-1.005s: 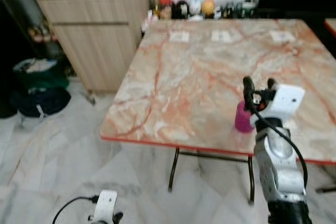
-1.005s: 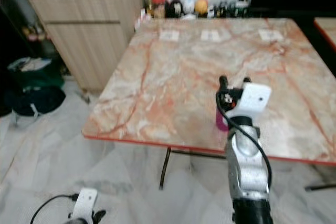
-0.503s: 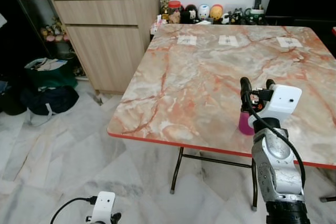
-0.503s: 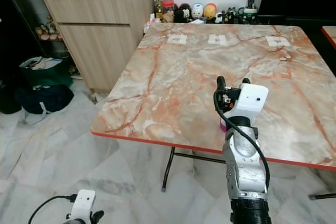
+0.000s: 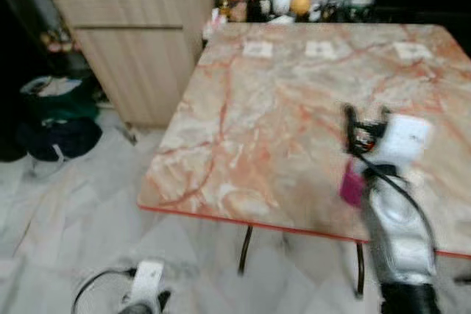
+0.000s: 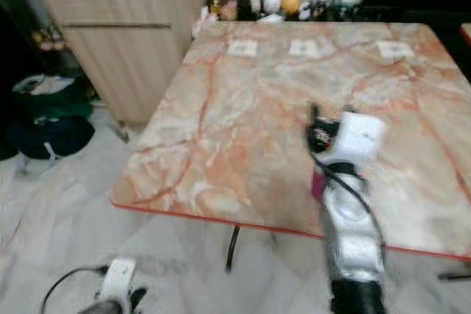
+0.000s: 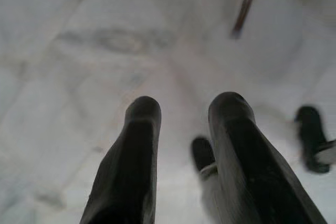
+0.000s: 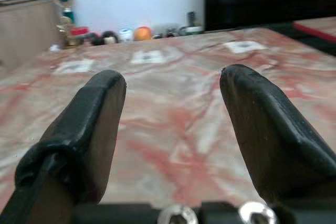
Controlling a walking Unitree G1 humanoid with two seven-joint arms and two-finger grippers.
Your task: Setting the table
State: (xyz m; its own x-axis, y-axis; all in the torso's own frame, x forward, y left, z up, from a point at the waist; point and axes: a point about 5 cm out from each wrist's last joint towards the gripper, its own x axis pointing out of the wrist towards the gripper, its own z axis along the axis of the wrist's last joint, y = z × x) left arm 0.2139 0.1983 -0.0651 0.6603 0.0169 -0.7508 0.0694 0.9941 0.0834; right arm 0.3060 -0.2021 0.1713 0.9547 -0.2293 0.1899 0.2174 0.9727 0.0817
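A pink cup [image 5: 352,184] stands on the marble table [image 5: 257,123] near its front right edge. My right gripper [image 5: 366,115] hovers just above and beyond the cup, its two black fingers [image 8: 100,124] open and pointing across the tabletop with nothing between them. The cup sits below the white wrist housing, partly hidden by the arm. Three small white cards [image 5: 321,49] lie in a row on the far side of the table. My left gripper [image 7: 184,108] hangs low over the floor, open and holding nothing.
A wooden cabinet [image 5: 136,49] stands at the table's far left corner. Dark bags [image 5: 55,123] lie on the floor left of it. Figurines and jars [image 5: 272,4] line the wall behind the table. White marble floor [image 5: 66,218] spreads before the table.
The whole picture has shifted and blurred, so the camera has moved. The right gripper stays open beside the pink cup, and the left arm still hangs low.
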